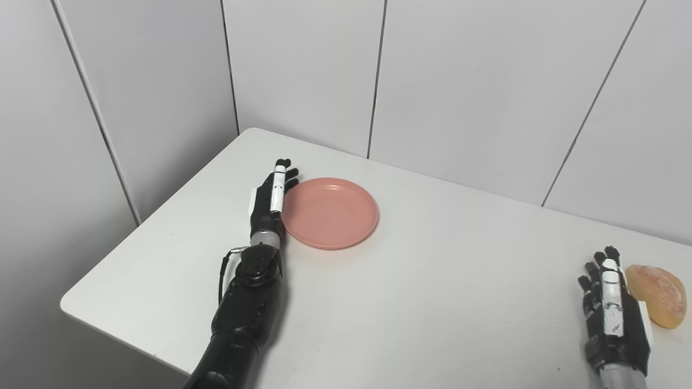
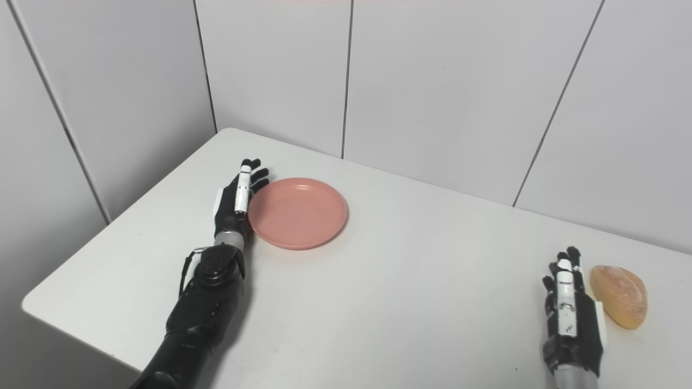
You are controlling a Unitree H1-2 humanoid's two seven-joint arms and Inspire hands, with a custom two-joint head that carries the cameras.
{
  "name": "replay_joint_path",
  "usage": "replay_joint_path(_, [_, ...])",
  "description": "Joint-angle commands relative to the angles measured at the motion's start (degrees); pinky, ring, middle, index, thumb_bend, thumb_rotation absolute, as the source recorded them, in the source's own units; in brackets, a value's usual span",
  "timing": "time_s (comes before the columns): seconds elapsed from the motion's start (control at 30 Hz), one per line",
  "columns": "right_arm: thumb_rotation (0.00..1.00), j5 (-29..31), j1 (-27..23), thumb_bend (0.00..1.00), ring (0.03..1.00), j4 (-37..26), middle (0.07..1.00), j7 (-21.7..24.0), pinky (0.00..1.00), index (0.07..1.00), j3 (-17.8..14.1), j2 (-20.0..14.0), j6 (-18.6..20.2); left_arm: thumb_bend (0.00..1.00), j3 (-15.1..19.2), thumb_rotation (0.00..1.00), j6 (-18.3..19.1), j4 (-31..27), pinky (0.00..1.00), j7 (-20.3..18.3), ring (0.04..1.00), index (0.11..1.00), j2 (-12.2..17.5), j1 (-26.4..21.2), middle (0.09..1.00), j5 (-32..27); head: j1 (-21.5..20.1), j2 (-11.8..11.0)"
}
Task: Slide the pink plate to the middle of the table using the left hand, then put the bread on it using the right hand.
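Nearest the cameras, at the lower right, the robot's black-and-white right hand (image 1: pixel 613 313) stands on its edge on the white rectangular surface (image 1: pixel 432 302), fingers stretched forward and slightly apart, grasping nothing. Just beside it on its outer side sits the golden-brown, half-round piece of bread (image 1: pixel 657 294), resting on the surface close to the hand's edge; whether the two actually touch cannot be told. Well apart from them, on the left side of the surface, the black left forearm comes up from the bottom edge and ends in the left hand (image 1: pixel 272 197), which stands on its edge with the fingers extended and held together, released rather than clenched, holding nothing. The inner side of that hand lies along the left rim of the round, shallow pink plastic plate (image 1: pixel 330 212), apparently touching it. The plate rests flat on the surface, left of the middle and toward the far corner, with nothing on it. Behind the surface rise pale grey wall panels (image 1: pixel 459 81) divided by thin dark seams, meeting at a corner beyond the plate.
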Motion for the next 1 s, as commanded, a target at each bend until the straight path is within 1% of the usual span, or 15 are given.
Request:
replay_joint_path(0.0, [0.85,-0.09,-1.99,0.61,1.000,-0.50,1.000,0.26,1.00,1.000,0.14,0.00,-1.80,0.45,-1.79,1.00,0.07,-1.63,0.84,-2.34,0.849,0.820,-0.15,-1.24,0.832,1.23,-0.51,0.16])
replay_joint_path(0.2, [0.85,-0.41,-2.22,0.67,1.000,0.31,1.000,-0.05,1.00,0.996,0.16,0.44,-2.47,0.43,-4.55,1.00,0.65,-2.50,0.84,-3.11,0.831,0.800,-1.12,-0.96,0.814,3.14,-1.29,0.76])
replay_joint_path(0.33, [0.87,-0.97,-2.16,0.66,1.000,-0.13,1.000,-0.41,1.00,0.995,0.38,0.72,-1.95,0.44,-6.25,1.00,1.19,-3.40,0.82,-4.15,0.837,0.813,-1.85,-0.88,0.825,3.17,-2.03,0.87])
replay_joint_path(0.43, [0.87,-1.07,-2.33,0.66,1.000,0.40,1.000,0.09,1.00,0.998,0.75,0.65,-2.57,0.44,-6.95,1.00,1.49,-4.03,0.82,-5.03,0.838,0.812,-2.62,-0.73,0.826,2.51,-2.85,1.33])
replay_joint_path(0.57, [0.88,-0.89,-2.53,0.68,1.000,0.76,1.000,0.50,1.00,1.000,1.03,0.68,-2.83,0.43,-7.93,1.00,2.42,-5.03,0.84,-5.70,0.855,0.825,-3.76,-0.38,0.840,2.62,-3.67,1.66])
replay_joint_path(0.63, [0.88,-1.01,-2.52,0.68,1.000,0.65,1.000,0.51,1.00,1.000,1.20,0.66,-2.62,0.43,-8.60,1.00,2.16,-4.91,0.85,-5.46,0.856,0.826,-4.19,-0.32,0.839,3.31,-3.93,1.75])
replay_joint_path(0.73, [0.88,-1.52,-2.49,0.67,1.000,0.60,1.000,0.22,1.00,1.000,1.42,0.65,-2.71,0.42,-9.68,1.00,1.36,-3.72,0.84,-5.52,0.839,0.818,-4.53,-0.56,0.826,4.87,-4.43,2.00])
replay_joint_path(0.77, [0.88,-1.70,-2.51,0.67,1.000,0.68,1.000,0.08,1.00,1.000,1.41,0.68,-2.94,0.41,-10.08,1.00,1.55,-3.36,0.83,-6.07,0.835,0.817,-4.52,-0.61,0.824,5.11,-4.43,2.00])
replay_joint_path(0.83, [0.88,-2.00,-2.56,0.67,1.000,0.77,1.000,-0.12,1.00,1.000,1.38,0.78,-3.18,0.42,-10.58,1.00,2.04,-3.13,0.86,-6.98,0.850,0.826,-4.43,-0.62,0.833,5.21,-4.80,2.35])
replay_joint_path(0.97, [0.89,-2.28,-2.85,0.67,1.000,1.02,1.000,-0.07,1.00,1.000,1.55,1.05,-3.37,0.41,-11.62,1.00,0.55,-2.18,0.84,-9.16,0.857,0.834,-4.53,-0.76,0.841,4.89,-6.32,2.98])
